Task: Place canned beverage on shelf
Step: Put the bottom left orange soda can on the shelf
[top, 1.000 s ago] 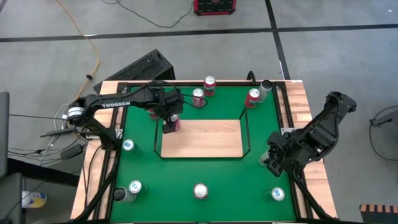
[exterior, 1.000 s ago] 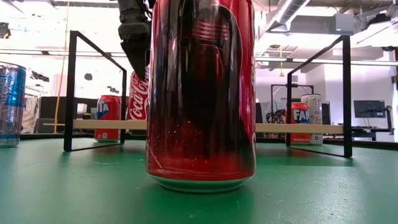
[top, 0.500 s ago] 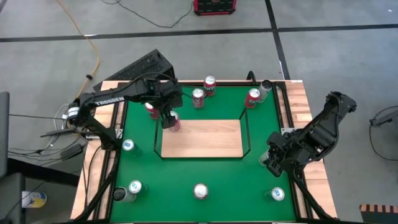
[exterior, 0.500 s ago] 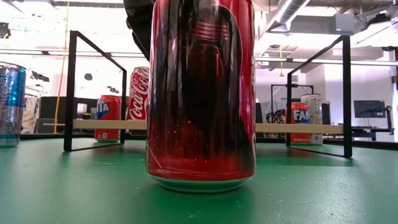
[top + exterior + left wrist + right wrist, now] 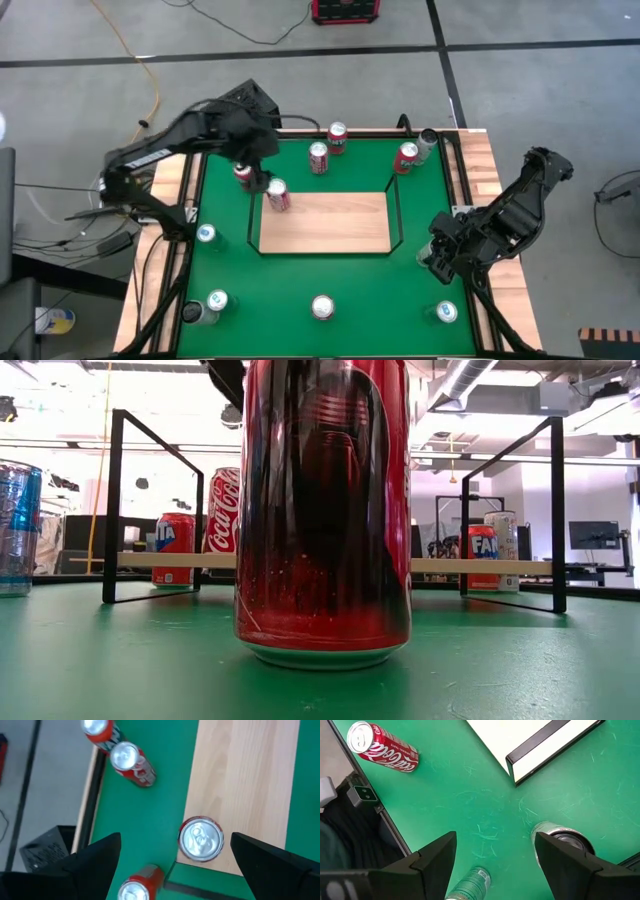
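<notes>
Lifted away, the left gripper [image 5: 170,857] hangs wide and empty, leaving the red can [image 5: 277,195] upright on the shelf [image 5: 335,225] corner, delivered

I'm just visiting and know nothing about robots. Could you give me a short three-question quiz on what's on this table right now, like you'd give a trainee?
1. True or false: the red drink can standing on the flat light-wood shelf board is clamped by the left gripper.
2. Where on the board does that can stand? A) middle B) a corner, by a black wire rail C) lying across the long edge
3. Fill in: the right gripper waits over the ______ table top, fingers apart.

Key: 1 false, its fingers are open above the can; 2 B; 3 green.
</notes>
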`<state>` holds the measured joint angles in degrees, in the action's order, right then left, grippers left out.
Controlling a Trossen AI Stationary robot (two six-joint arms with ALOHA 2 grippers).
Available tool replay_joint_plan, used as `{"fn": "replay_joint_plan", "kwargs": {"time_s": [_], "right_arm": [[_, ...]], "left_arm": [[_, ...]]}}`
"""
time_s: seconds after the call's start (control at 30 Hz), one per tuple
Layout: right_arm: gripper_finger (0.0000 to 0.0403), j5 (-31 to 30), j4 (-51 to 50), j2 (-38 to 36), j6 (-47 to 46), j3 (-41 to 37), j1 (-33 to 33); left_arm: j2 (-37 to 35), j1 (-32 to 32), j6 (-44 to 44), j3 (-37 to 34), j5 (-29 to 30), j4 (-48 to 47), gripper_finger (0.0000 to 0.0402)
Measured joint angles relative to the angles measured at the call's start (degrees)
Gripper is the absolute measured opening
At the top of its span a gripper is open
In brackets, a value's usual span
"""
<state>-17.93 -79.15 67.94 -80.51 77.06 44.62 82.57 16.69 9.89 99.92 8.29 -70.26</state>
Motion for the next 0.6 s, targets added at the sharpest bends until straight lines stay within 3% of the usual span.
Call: {"fn": "replay_joint_plan", "kwargs": {"time_s": [0.23,0.6], "right_arm": [[0.0297,-1.08,0.32,0.00,2.26,0.00,-0.69],[0.0297,-3.06,8.20,0.00,11.37,0.00,-6.91]], "left_arm": [[-8.87,3.04,-2.41,-1.40,-0.29,-1.27,0.0362],[-19.29,7.91,-4.54,-15.67,5.13,-1.31,0.0362]]}}
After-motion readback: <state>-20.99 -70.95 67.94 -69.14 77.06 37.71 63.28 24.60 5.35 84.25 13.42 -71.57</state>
